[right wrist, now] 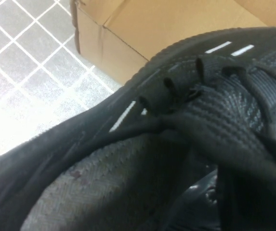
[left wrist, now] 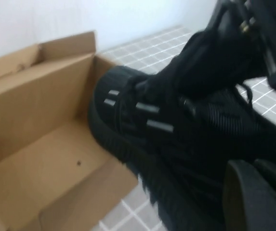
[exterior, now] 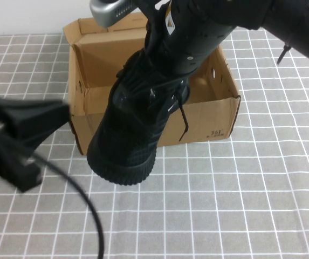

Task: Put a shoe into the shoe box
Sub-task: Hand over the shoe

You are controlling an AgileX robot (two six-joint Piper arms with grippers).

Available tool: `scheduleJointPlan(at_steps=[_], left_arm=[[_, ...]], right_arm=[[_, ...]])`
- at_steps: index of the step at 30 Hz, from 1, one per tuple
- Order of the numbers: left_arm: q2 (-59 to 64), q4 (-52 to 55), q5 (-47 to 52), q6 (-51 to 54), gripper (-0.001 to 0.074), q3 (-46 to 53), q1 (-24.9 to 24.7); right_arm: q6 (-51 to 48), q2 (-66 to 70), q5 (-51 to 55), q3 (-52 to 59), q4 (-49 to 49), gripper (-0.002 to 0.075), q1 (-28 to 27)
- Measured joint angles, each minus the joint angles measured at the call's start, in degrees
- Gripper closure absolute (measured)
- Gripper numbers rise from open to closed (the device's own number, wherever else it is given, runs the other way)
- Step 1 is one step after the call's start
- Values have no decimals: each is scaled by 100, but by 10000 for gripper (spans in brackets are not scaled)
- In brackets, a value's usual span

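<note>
Right gripper (exterior: 162, 81) is clamped on the shoe (exterior: 130, 132) at its collar, holding it in the air. The shoe hangs below the gripper, heel tilted down over the front wall of the shoe box (exterior: 219, 116), which sits open directly beneath and behind it on the checked tablecloth (exterior: 240, 199). Left gripper (exterior: 62, 113) is closed, empty, just beside the box's left corner.

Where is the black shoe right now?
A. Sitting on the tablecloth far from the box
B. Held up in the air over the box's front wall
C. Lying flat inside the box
B: the right gripper holds the shoe tilted above the box front; left gripper moves beside.
</note>
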Motion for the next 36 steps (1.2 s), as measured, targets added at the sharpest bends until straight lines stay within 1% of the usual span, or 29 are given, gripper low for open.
scheduleJointPlan(at_steps=[5, 8, 13, 15, 17, 20, 26, 28, 30, 32, 34, 36], left_arm=[[745, 1, -569, 330, 737, -389, -479], [1228, 96, -696, 435, 737, -790, -585], [1473, 138, -319, 424, 737, -1397, -659], [1473, 243, -160, 175, 737, -1452, -779], [1473, 523, -52, -284, 737, -1476, -1010], [1473, 1392, -101, -1006, 737, -1476, -1546], [1473, 3441, -484, -2909, 737, -1476, -3093], [1473, 4305, -551, -3671, 737, -1476, -3558], [1473, 5251, -601, -4207, 737, -1446, -3848], [1473, 5997, -635, -4648, 737, -1437, -4006], [1473, 6497, -751, -5036, 737, -1437, -4058], [1473, 6709, -910, -5197, 720, -1437, -4058]], right_arm=[[44, 5, -11, -16, -9, 704, 0], [99, 14, -46, -16, 2, 704, 0], [262, 49, -171, -16, -8, 704, -140], [315, 61, -169, -16, 3, 704, -265], [356, 61, -169, -16, 15, 704, -395], [414, 82, -169, -25, 15, 704, -530], [437, 156, -169, -25, 35, 704, -568], [437, 169, -169, -25, 39, 704, -568], [449, 178, -169, -25, 44, 704, -568], [449, 178, -169, -25, 52, 704, -568], [449, 178, -169, -25, 52, 704, -568], [449, 178, -169, -25, 52, 704, -568]])
